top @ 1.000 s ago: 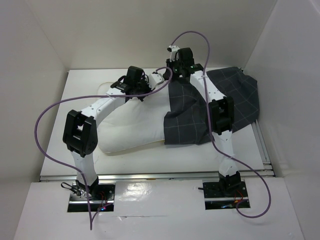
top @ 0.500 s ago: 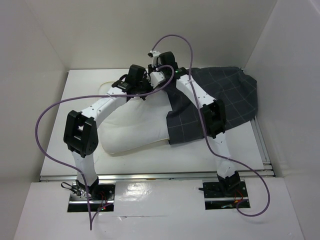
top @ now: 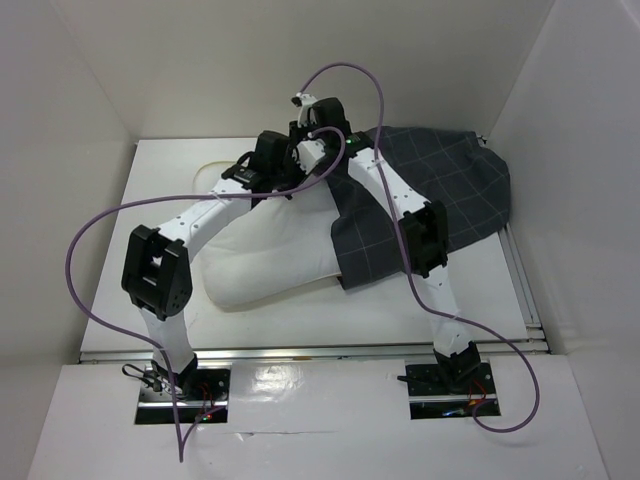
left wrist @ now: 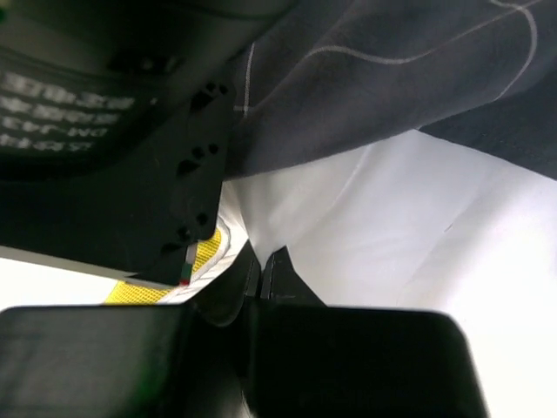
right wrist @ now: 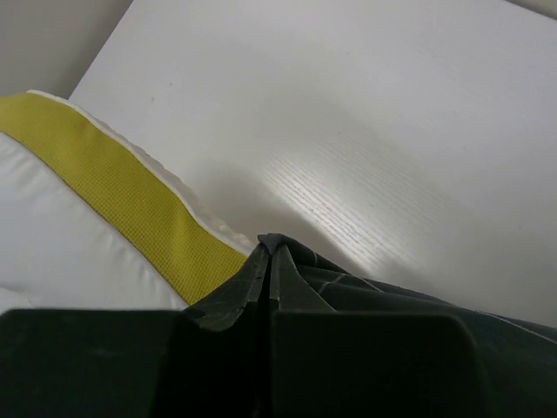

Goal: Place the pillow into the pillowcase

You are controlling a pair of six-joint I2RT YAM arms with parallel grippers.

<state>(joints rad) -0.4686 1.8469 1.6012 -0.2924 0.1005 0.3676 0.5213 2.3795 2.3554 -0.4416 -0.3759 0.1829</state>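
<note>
The white pillow (top: 270, 262) lies across the middle of the table, its yellow trim (right wrist: 130, 200) along the far edge. The dark grid-patterned pillowcase (top: 450, 190) covers the pillow's right end and spreads out to the right. My right gripper (right wrist: 270, 248) is shut on the pillowcase's edge (right wrist: 365, 292), held just above the trim at the pillow's far side (top: 305, 152). My left gripper (left wrist: 264, 261) (top: 292, 182) is shut on a pinch of the pillow's white cloth (left wrist: 365, 218) close to the trim, right beside the right gripper. The pillowcase (left wrist: 392, 78) hangs just above it.
White walls (top: 80, 100) enclose the table (right wrist: 365, 104) on the left, back and right. Purple cables (top: 90, 240) loop off both arms. The right arm's black wrist housing (left wrist: 104, 165) sits very close to the left gripper. A metal rail (top: 525, 290) runs along the table's right edge.
The right gripper has moved left along the pillow's far edge with the pillowcase's edge in it, dragging the cloth leftward. The left gripper has stayed put.
</note>
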